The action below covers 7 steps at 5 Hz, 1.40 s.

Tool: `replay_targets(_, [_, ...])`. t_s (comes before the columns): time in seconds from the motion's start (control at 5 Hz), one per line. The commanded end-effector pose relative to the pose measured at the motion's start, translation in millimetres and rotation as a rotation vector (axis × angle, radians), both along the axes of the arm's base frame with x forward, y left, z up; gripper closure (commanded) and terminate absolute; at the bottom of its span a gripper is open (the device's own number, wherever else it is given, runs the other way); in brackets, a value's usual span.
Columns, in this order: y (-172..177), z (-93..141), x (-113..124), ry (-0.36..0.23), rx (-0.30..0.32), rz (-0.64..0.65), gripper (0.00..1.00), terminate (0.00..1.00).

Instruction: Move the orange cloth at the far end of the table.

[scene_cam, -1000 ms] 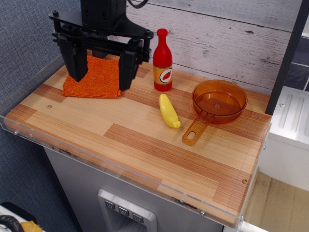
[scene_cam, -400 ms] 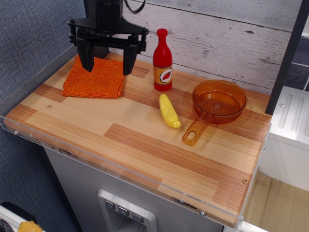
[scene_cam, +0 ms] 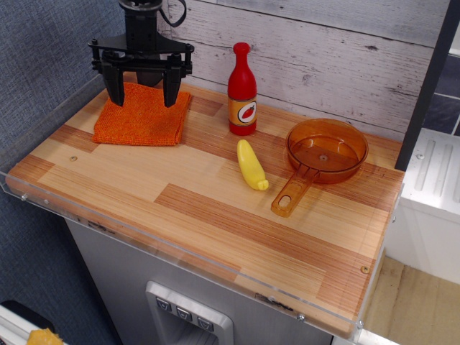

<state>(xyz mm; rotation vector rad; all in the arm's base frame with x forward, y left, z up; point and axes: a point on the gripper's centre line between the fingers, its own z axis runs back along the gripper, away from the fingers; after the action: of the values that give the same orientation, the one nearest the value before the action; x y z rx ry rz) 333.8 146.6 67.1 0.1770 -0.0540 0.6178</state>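
The orange cloth [scene_cam: 136,120] lies flat at the back left corner of the table [scene_cam: 215,215], folded roughly square. My black gripper [scene_cam: 142,97] hangs over the cloth's far half with its two fingers [scene_cam: 114,86] spread wide apart, open and empty. The fingertips stand just above or at the cloth's surface; I cannot tell whether they touch it. The arm hides the cloth's far edge.
A red sauce bottle [scene_cam: 242,90] stands upright right of the cloth. A yellow banana-like toy [scene_cam: 251,165] lies near the middle. An amber frying pan [scene_cam: 323,152] sits at the right, handle toward the front. A white plank wall runs behind the table.
The gripper has moved back and away from the camera, from over the cloth's near part to over its far half, still open. The cloth has not moved.
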Motion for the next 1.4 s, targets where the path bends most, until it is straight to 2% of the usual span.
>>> replay_targets(0.0, [30.9,1.1,19.8,-0.061,0.03,-0.003,1.0,0.0])
replay_targets(0.2, [37.2,-5.6,25.6,-0.064,0.043,-0.01,1.0,0.0])
replay_targets(0.6, [38.7,-26.8,23.9,-0.033,0.01,-0.042,1.0,0.0])
replay_targets(0.8, [37.2,-29.9,19.5,-0.021,0.001,-0.059,1.0,0.0])
replay_targets(1.0, [31.6,-35.4,7.5,0.014,-0.029,-0.125,1.0,0.0])
replay_targets(1.2, [22.9,-38.6,-9.5,0.047,-0.018,-0.176,1.0,0.0])
